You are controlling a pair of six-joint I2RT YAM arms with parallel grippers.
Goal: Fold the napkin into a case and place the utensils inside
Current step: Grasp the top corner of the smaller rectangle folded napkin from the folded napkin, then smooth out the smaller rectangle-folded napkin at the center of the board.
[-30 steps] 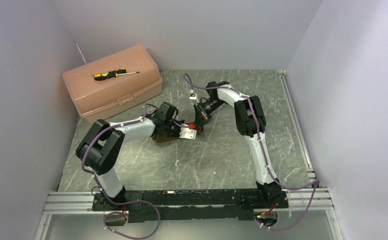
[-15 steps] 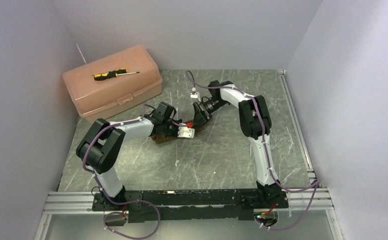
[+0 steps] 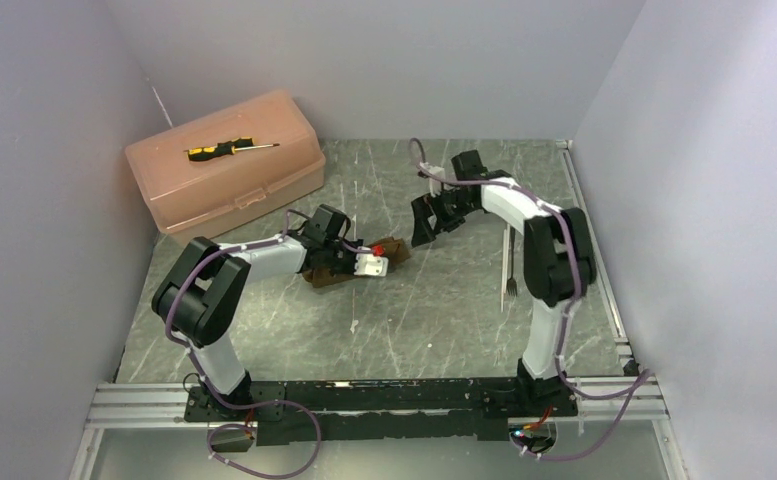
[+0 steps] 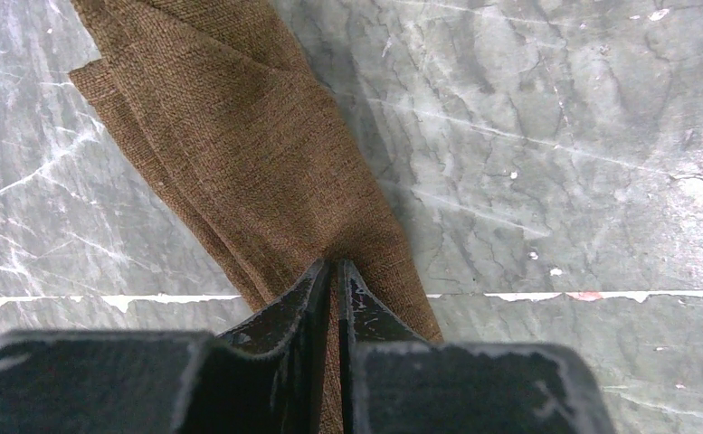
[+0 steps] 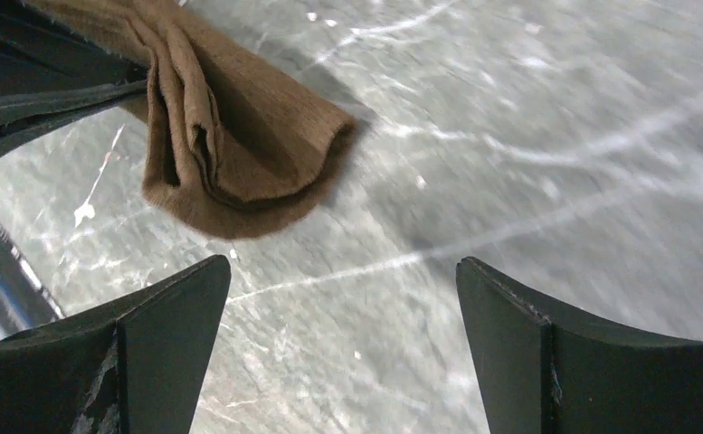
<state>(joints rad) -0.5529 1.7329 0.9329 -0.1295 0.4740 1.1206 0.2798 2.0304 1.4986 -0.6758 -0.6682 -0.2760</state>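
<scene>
Overall, one folded napkin pinched by left claw; right claw released; one fork on worktop

Readable text: I found none in any view.
Labels or brands: I saw none I could read.
Numbers and signs: I made out none.
</scene>
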